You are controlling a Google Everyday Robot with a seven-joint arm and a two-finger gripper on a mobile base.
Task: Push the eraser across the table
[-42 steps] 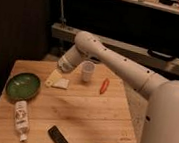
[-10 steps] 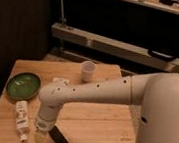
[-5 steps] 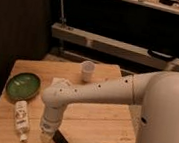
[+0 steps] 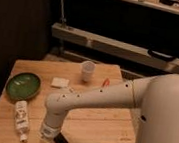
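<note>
Where the table (image 4: pixel 103 122) has its front edge, the gripper (image 4: pixel 46 137) hangs low. I cannot tell if it is spread or pressed together. The black eraser (image 4: pixel 61 141) lies just beside it, by the front edge. A bottle (image 4: pixel 21 119) lies on the gripper's other side, near a front corner.

One table (image 4: pixel 100 123), light planks. On it, tallied by kind: one eraser (image 4: pixel 61 141), black, at the near edge; one bottle (image 4: pixel 22 118), lying flat; one green dish (image 4: pixel 24 85); one pale pad (image 4: pixel 59 82); one white cup (image 4: pixel 87 70); one orange-red stick (image 4: pixel 106 82), partly hidden by the arm. Six loose items, no two alike. One arm (image 4: pixel 99 95), one gripper (image 4: pixel 46 138), down low at the near edge, just beside the eraser, between it and the bottle.
</note>
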